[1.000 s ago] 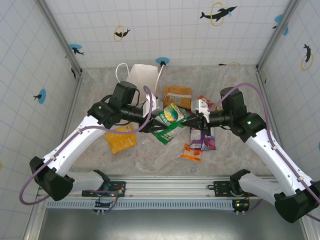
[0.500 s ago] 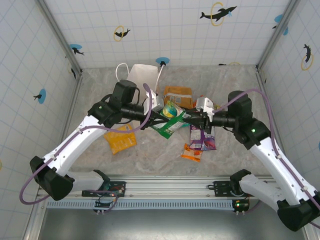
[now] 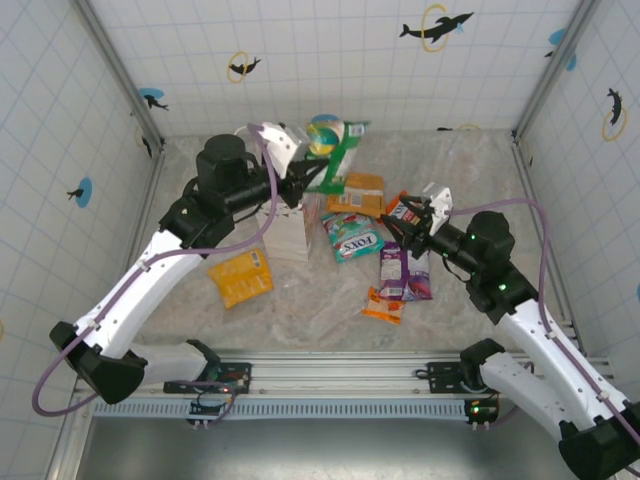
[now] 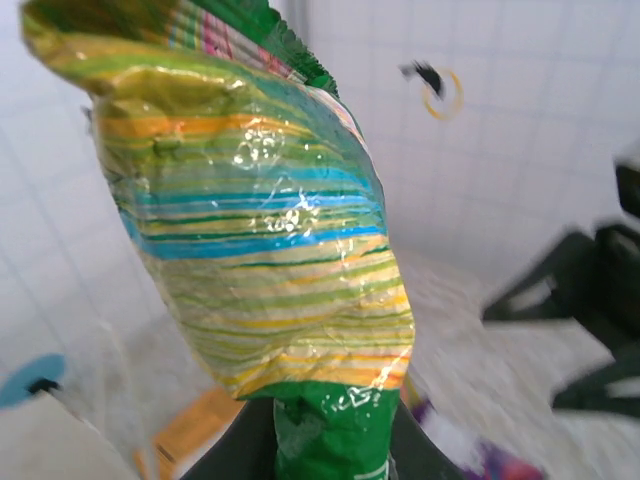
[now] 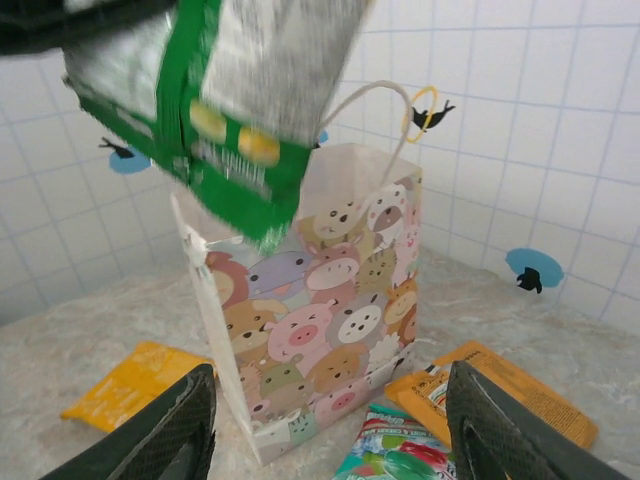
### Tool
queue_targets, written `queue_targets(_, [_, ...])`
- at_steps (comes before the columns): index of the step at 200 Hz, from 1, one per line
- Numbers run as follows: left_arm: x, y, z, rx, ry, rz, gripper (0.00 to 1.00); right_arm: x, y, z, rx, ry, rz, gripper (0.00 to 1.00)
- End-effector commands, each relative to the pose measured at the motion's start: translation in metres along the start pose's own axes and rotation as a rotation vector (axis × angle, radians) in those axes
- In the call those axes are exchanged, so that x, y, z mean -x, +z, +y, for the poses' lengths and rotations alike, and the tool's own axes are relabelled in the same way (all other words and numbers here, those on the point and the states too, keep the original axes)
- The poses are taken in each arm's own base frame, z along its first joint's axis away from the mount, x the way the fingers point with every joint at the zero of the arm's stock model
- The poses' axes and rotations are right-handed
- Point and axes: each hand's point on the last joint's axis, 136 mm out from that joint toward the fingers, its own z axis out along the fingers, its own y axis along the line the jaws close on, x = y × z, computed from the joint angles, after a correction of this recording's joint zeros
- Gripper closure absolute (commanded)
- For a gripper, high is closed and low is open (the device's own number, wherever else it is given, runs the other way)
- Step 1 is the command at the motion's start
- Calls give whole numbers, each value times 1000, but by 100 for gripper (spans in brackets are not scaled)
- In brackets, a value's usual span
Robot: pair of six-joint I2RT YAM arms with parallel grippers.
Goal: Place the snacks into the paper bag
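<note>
So far, judging by the count, no packet has reached the bag, though its inside is hidden. Towards the tabletop's near edge lie the small orange packet [image 3: 383, 305], the yellow-orange packet [image 3: 240, 277] to its left and the purple packet [image 3: 405, 270]. Further in, the teal packet [image 3: 352, 237] lies mid-table just beside the upright paper bag [image 3: 290, 235]. To their right the right gripper [image 3: 422, 213] hovers, jaws spread and empty, by a red-yellow packet [image 3: 403, 206]. Beyond lies the orange packet [image 3: 360, 192]. Farthest, near the far edge, the left gripper [image 3: 306, 172] is clenched on the green packet [image 3: 334, 148], aloft near the bag's mouth and not yet lowered in. Six others wait.
</note>
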Motion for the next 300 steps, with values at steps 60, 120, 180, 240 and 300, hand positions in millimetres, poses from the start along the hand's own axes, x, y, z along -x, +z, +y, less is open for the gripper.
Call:
queue_targets(60, [98, -39, 98, 572, -105, -372, 100, -7, 19, -21, -58, 122, -31, 37])
queue_targets(120, [26, -2, 113, 610, -116, 86, 99, -42, 26, -38, -147, 253, 112, 38])
queue_targets(180, [-53, 17, 114, 596, -189, 483, 98, -65, 26, -49, -197, 330, 203, 38])
queue_targets(240, [-113, 17, 132, 647, -301, 675, 93, -89, 27, -51, -191, 469, 297, 36])
queue_targets(300, [-139, 23, 138, 644, -347, 746, 72, -110, 23, -58, -246, 608, 402, 37])
